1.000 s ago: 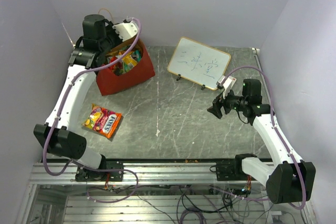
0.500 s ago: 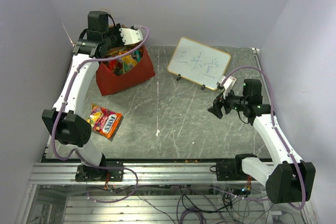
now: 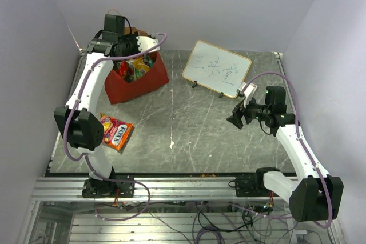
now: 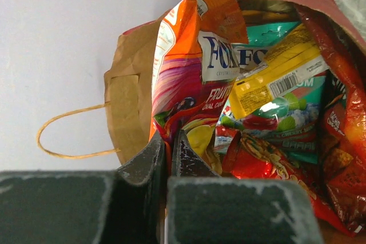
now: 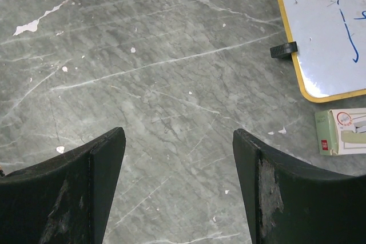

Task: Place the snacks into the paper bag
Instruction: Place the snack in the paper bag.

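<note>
The grey marbled tabletop [image 3: 189,130] carries everything. The paper bag [image 3: 134,87] stands in its far left corner, red outside, brown inside, its mouth open upward. The long side of the mouth runs along the far edge. A tan loop handle [image 4: 68,132] sticks out sideways from its brown wall [image 4: 128,104].

The left end effector [image 3: 134,45] hangs over the bag's mouth. In the left wrist view its fingers [image 4: 154,158] are pressed together, tips against the lower part of an orange packet [image 4: 189,67]. Whether they pinch its edge I cannot tell. The right end effector [image 3: 235,119] hovers near the right edge, spread wide over bare tabletop with nothing between its fingers [image 5: 103,164].

A whiteboard [image 3: 217,68] leans near the far edge, cut off in the right wrist view.

Inside the bag the orange packet stands on end, long axis upright. A yellow pack [image 4: 274,81] lies slanted over a teal pack [image 4: 286,112], and a dark red chip bag [image 4: 343,141] fills the right side, cut off by the frame.

One loose packet [image 3: 117,132] lies flat near the left edge, long axis slanting from the left edge toward the near edge, one end hidden by the left arm.

A small white box [image 3: 247,90] sits just beside the whiteboard.
</note>
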Robot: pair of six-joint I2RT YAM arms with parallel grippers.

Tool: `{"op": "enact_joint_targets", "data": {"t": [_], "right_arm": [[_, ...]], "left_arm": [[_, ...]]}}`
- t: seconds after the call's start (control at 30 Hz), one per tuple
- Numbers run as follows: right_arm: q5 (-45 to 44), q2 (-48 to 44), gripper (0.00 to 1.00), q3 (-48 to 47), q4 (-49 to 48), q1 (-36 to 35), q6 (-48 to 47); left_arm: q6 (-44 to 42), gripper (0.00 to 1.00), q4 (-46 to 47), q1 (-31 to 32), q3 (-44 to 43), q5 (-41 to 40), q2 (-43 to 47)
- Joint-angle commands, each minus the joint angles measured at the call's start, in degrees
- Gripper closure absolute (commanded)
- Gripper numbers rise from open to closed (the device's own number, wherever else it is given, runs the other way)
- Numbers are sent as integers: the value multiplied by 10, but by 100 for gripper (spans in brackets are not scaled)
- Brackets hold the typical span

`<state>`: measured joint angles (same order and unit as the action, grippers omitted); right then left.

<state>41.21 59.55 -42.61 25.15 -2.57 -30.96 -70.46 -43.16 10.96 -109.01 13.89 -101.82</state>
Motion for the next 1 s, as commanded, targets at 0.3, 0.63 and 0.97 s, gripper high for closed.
{"op": "enact_joint_targets", "data": {"t": [0.3,0.63,0.97], "right_arm": [[11,-1,24,8,8,7,-12],[10,0,23,9,7,8,-14],[12,0,23,10,8,8,-15]], "left_arm": [[2,93,58,-6,1,-8,-28],[-1,82,56,-10,27,-21,-26],[96,63,80,-10,64,-47,29]]}}
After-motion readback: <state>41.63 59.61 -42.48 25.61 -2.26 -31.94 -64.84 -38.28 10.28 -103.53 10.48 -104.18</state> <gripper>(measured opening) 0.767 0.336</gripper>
